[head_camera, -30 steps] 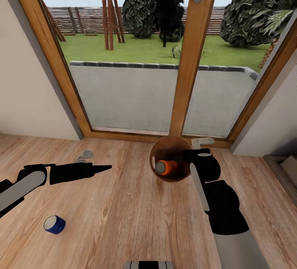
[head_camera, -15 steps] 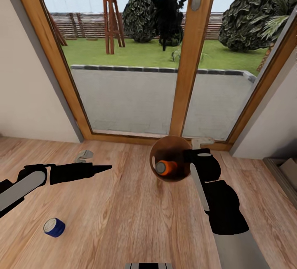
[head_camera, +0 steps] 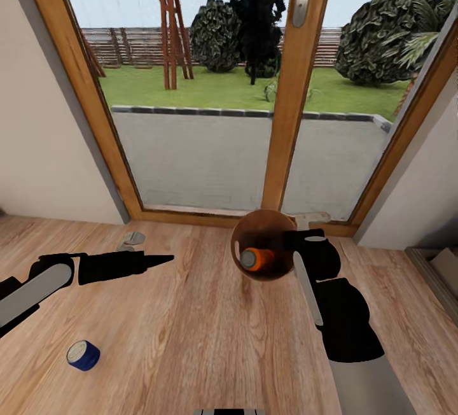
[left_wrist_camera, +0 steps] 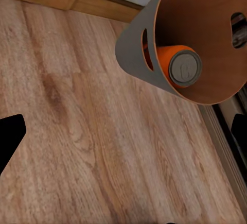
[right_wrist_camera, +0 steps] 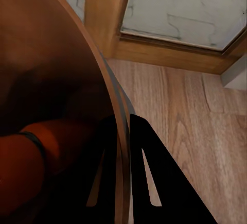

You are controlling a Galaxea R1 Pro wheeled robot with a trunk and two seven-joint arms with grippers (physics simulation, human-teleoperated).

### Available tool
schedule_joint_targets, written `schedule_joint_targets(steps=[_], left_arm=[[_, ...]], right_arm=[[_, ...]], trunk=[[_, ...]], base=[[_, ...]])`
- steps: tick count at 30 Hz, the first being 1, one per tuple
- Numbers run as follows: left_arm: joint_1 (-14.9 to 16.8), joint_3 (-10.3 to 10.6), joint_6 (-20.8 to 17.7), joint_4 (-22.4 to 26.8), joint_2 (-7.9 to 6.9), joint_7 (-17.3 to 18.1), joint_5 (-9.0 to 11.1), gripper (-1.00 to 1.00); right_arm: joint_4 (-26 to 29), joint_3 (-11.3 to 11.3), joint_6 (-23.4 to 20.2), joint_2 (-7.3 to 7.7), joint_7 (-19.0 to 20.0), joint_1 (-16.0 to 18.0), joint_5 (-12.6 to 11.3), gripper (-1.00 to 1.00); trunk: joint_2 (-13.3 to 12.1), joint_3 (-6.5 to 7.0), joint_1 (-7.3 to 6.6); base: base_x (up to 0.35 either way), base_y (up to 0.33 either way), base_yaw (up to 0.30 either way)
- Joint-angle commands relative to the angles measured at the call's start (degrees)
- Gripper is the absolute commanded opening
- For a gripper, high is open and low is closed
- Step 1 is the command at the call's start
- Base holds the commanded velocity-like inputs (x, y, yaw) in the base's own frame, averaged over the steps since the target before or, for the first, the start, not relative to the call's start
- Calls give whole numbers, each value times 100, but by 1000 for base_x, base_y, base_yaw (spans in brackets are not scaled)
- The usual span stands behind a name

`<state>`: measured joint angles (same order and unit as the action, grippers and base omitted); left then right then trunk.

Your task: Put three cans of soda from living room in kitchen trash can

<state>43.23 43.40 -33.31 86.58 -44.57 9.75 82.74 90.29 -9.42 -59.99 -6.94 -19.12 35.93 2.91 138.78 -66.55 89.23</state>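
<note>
My right gripper (head_camera: 291, 244) is shut on the rim of the trash can (head_camera: 267, 229), holding it tipped above the wood floor. Its tan inside faces the head camera. An orange soda can (head_camera: 257, 258) lies inside it. The right wrist view shows the fingers (right_wrist_camera: 105, 175) pinching the bin wall (right_wrist_camera: 51, 69), with the orange can (right_wrist_camera: 20, 157) below. In the left wrist view the bin (left_wrist_camera: 131, 49) and its can (left_wrist_camera: 177, 62) are close ahead. My left gripper (head_camera: 159, 258) is open and empty, left of the bin. A dark blue can (head_camera: 83, 355) lies on the floor at lower left.
Wood-framed glass doors (head_camera: 296, 103) stand straight ahead, with a garden behind. A small grey part of my left gripper shows near the door sill. White walls flank the doors. A low grey ledge (head_camera: 436, 265) sits at the right edge.
The whole picture has slid slightly downward, so the camera moved. Both arms, the bin and the orange can keep the same pose.
</note>
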Motion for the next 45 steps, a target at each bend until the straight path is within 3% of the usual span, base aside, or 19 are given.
schedule_joint_targets(steps=[1, 38, 45], left_arm=[[-2, -1, 0, 0, 0, 0, -1, 100], [1, 2, 0, -9, 79, -17, -3, 100], [1, 2, 0, -9, 73, -6, 5, 100]], right_arm=[[4, 1, -1, -1, 22, 2, 52, -100], [2, 1, -1, 0, 22, 2, 52, -100], [1, 1, -1, 0, 23, 2, 52, -100]], trunk=[[0, 10, 0], [0, 348, 0], [0, 360, 0]], base=[[0, 0, 0], [0, 0, 0], [0, 7, 0]])
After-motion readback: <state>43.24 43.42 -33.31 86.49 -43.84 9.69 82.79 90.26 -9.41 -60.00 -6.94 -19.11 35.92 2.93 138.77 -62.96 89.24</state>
